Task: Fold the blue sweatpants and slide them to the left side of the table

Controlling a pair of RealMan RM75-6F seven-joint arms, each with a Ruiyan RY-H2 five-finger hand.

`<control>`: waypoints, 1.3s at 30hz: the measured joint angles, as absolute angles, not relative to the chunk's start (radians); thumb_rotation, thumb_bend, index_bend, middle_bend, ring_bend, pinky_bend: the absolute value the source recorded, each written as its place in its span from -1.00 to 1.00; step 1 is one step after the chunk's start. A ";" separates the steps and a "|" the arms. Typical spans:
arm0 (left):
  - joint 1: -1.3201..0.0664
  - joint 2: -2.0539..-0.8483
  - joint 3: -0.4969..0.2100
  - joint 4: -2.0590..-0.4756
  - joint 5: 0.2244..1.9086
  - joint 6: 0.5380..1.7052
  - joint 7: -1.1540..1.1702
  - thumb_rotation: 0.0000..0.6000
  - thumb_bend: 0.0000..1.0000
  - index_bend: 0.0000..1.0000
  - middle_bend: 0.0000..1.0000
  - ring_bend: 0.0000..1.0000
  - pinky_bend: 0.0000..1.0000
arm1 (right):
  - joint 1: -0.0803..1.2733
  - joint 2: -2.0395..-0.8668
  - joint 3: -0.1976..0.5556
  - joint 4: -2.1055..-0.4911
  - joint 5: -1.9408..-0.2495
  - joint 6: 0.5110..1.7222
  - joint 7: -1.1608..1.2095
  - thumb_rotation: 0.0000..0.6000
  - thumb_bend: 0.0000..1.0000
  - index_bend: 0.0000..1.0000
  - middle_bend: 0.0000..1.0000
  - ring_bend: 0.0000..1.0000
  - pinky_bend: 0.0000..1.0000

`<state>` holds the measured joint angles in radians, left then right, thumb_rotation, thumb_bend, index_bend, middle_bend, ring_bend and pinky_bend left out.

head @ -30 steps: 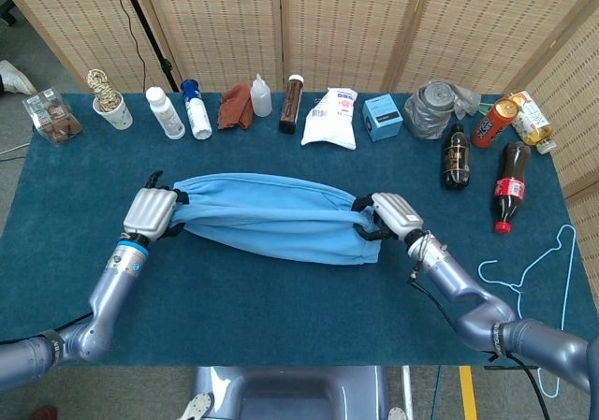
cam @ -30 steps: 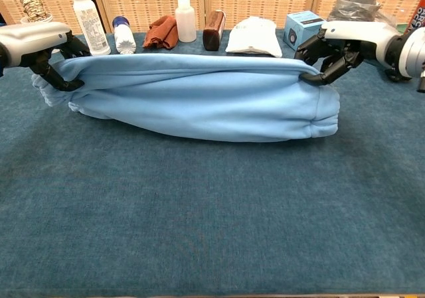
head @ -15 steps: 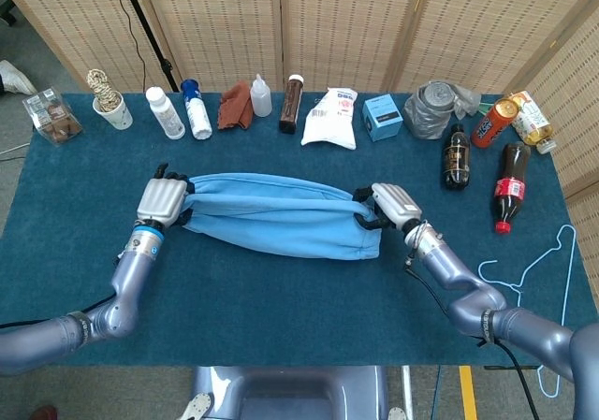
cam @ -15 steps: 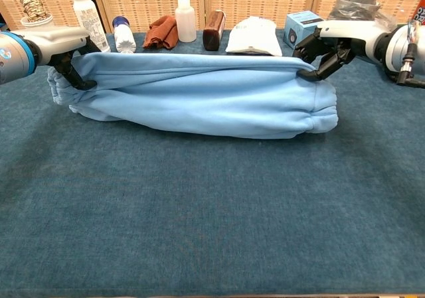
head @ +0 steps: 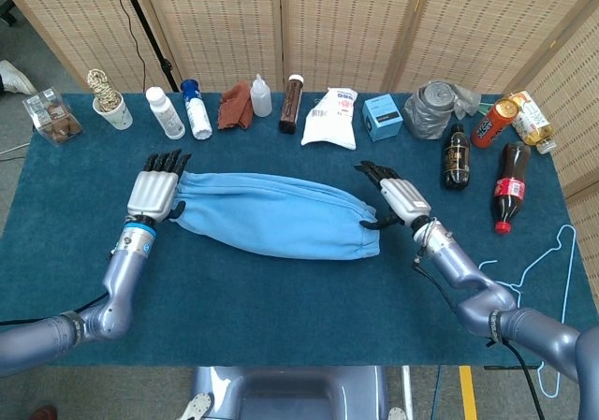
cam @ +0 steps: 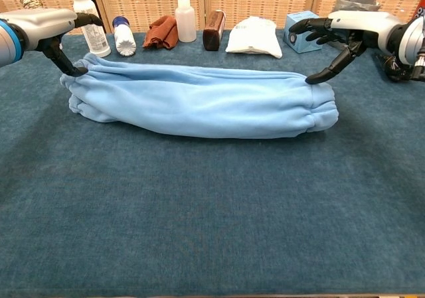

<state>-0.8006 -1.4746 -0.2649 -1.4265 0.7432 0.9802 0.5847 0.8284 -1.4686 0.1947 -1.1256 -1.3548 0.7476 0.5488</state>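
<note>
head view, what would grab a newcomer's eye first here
The blue sweatpants, folded into a long roll, lie across the middle of the dark teal table. The left hand and right hand sit at its two ends with fingers spread. Behind runs a row of bottles and packets, with two dark cola bottles at far right.
</note>
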 measured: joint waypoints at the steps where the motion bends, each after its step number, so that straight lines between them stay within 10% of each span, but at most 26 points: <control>1: -0.799 -1.466 -0.262 -1.437 0.748 0.981 0.581 1.00 -0.45 -1.00 -1.00 -1.00 -1.00 | 0.826 -1.465 0.196 -1.132 -1.354 0.753 0.546 1.00 -0.48 -1.00 -1.00 -1.00 -0.97; 11: -0.765 -1.384 -0.218 -1.499 0.857 0.929 0.455 1.00 -0.55 -1.00 -1.00 -1.00 -1.00 | 0.783 -1.367 0.196 -1.240 -1.376 0.830 0.530 1.00 -0.99 -1.00 -1.00 -1.00 -0.98; 24: -0.619 -1.248 -0.138 -1.624 0.973 1.026 0.339 1.00 -0.97 -1.00 -1.00 -1.00 -1.00 | 0.702 -1.334 0.094 -1.145 -1.571 1.030 0.495 1.00 -1.00 -1.00 -1.00 -1.00 -1.00; 39: -0.375 -1.053 -0.045 -1.926 1.012 1.328 0.336 1.00 -0.98 -1.00 -1.00 -1.00 -1.00 | 0.657 -1.485 -0.058 -0.914 -1.853 1.328 0.309 1.00 -1.00 -1.00 -1.00 -1.00 -1.00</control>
<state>-0.3752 -1.0527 -0.0446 -1.9262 1.0119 1.3281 0.3356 0.6574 -1.4846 -0.0582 -0.9142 -1.8532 1.3285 0.3092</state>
